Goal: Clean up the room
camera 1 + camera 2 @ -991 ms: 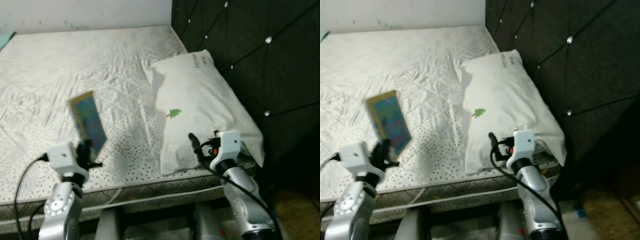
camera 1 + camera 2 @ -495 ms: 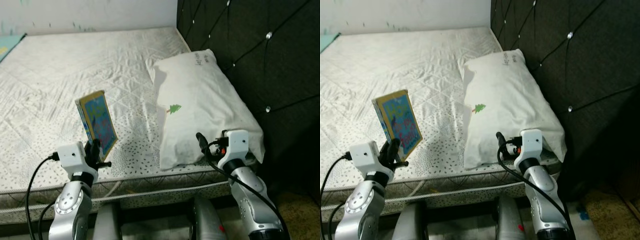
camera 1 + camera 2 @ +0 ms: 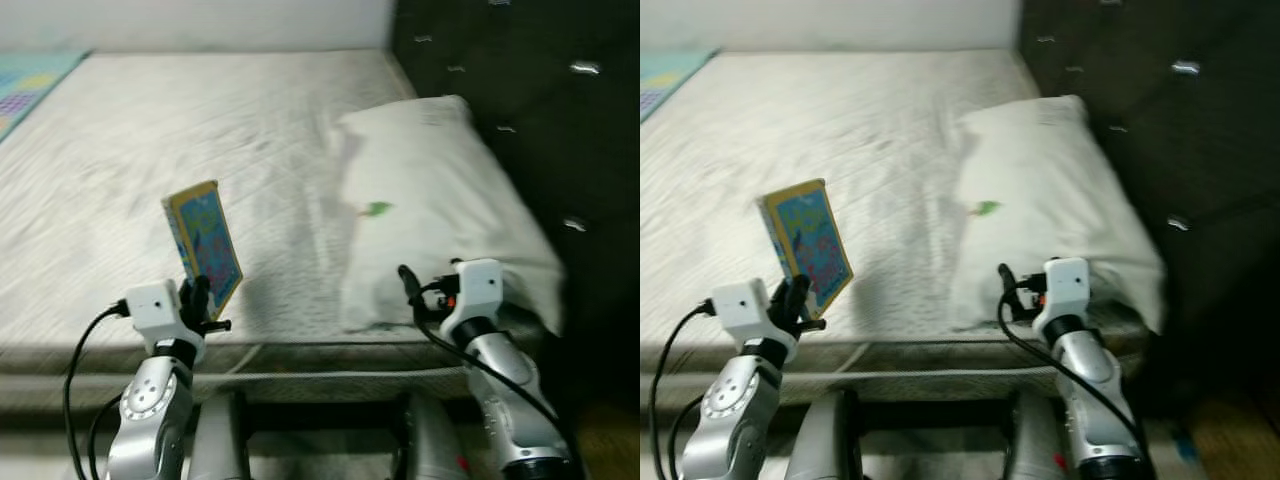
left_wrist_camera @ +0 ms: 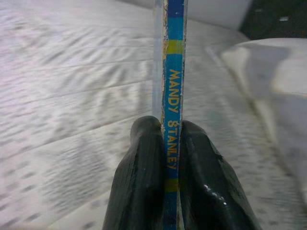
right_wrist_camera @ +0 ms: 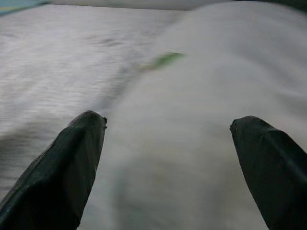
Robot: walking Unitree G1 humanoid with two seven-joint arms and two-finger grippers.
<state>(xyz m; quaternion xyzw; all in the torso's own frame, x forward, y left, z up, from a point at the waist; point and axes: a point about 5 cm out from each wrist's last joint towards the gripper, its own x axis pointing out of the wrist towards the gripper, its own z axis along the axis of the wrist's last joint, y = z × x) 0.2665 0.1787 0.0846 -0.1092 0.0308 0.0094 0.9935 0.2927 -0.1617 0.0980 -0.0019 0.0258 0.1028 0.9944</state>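
Left eye view looks down on a bed (image 3: 150, 130) with a bare, quilted pale mattress that runs back to a light wall. A dark tufted headboard (image 3: 520, 90) with shiny studs stands along the robot's right. A white pillow (image 3: 440, 210) lies against the headboard side, with a small green mark on its cover. At the far left corner a strip of a colourful mat (image 3: 30, 85) is cut off by the picture edge.

The left gripper (image 3: 200, 302) holds a thin picture book (image 3: 205, 245) upright above the mattress's near edge, tilted a little, its blue and yellow cover facing right. In the left wrist view its jaws are clamped on the lower spine of the book (image 4: 171, 96), one finger on each side. The spine reads "MANDY STANLEY" in yellow letters on blue; the cover's own writing is too blurred to read.

The right gripper (image 3: 412, 290) hangs at the near end of the pillow; in the right wrist view its jaws stand wide apart with nothing between them, the pillow (image 5: 192, 120) beyond them smeared by blur.
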